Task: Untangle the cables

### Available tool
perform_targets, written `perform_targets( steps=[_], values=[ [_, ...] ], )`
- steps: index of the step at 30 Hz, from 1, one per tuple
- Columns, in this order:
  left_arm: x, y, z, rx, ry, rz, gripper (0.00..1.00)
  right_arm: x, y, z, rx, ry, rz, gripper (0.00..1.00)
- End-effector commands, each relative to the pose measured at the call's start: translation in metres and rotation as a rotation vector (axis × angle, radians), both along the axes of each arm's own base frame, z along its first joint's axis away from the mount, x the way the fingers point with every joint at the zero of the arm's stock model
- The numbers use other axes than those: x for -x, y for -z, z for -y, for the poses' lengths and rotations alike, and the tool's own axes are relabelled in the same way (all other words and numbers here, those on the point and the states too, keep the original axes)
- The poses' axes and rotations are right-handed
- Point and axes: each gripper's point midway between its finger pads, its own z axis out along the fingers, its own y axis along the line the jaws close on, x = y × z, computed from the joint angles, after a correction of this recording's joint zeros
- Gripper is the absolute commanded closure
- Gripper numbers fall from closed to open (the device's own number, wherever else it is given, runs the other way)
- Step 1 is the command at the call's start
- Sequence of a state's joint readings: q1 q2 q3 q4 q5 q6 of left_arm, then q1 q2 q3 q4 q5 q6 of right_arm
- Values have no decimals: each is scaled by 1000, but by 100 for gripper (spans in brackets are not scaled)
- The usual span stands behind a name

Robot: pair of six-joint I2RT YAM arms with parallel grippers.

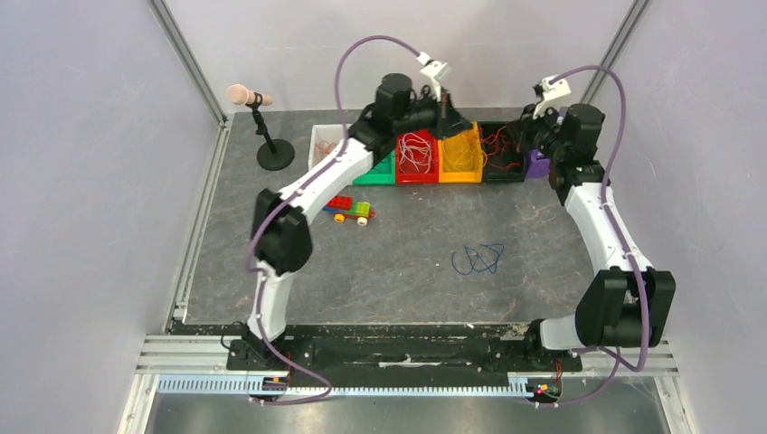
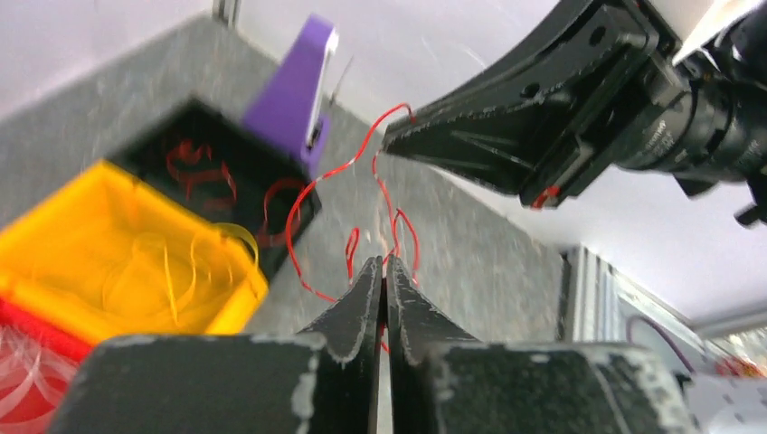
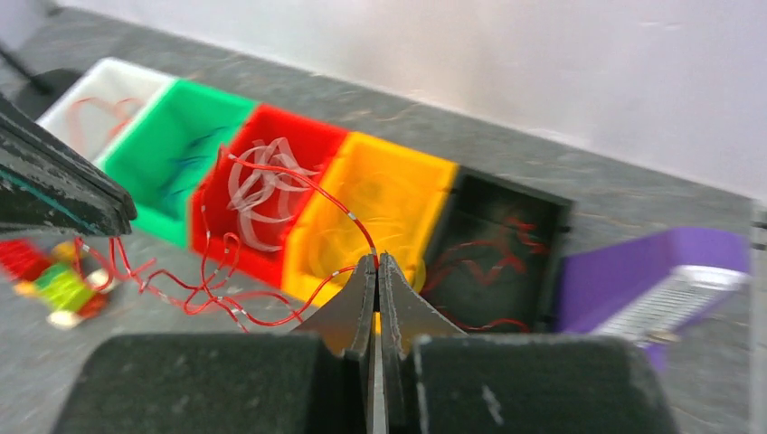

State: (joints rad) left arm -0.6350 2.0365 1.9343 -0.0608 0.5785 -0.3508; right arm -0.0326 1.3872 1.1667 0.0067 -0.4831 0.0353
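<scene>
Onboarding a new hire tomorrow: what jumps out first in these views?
The left gripper and right gripper are both pinched shut on a red cable, which is strung in loops between them over the far row of coloured bins. After that, a blue cable lying alone mid-table.

No legible txt, nos. or brand marks in any view. Only candidate is faint white print on the black motor housing (image 2: 667, 136), approx. 2 o'clock in the left wrist view, but it's too blurred to make out a single char.
</scene>
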Motion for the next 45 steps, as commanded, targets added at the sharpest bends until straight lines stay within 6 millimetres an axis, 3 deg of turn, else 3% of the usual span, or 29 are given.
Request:
perform_targets(
  steps=[1,3,7,12,18,27,34,41,45],
  values=[
    [-38,1,56,95,-43,106,74,-35,-46,55,124,228,192,100],
    [-54,10,71,129,-53,102,51,-44,-50,72,136,283,219,100],
    [-60,2,66,143,-63,148,30,-62,-71,94,118,339,272,100],
    [-53,-21,20,121,-76,167,27,-79,-94,112,97,377,332,100],
    [-27,-32,-49,72,-86,115,26,-98,-85,125,146,414,338,100],
    [10,-39,-127,2,-84,46,24,-114,-34,132,212,418,291,100],
    [9,-39,-176,-32,-191,22,23,-123,31,122,290,379,191,100],
    [10,-44,-200,-14,-256,5,23,-118,98,109,535,445,86,100],
    [12,-48,-209,-13,-283,25,22,-111,127,99,558,385,5,100]
  ],
)
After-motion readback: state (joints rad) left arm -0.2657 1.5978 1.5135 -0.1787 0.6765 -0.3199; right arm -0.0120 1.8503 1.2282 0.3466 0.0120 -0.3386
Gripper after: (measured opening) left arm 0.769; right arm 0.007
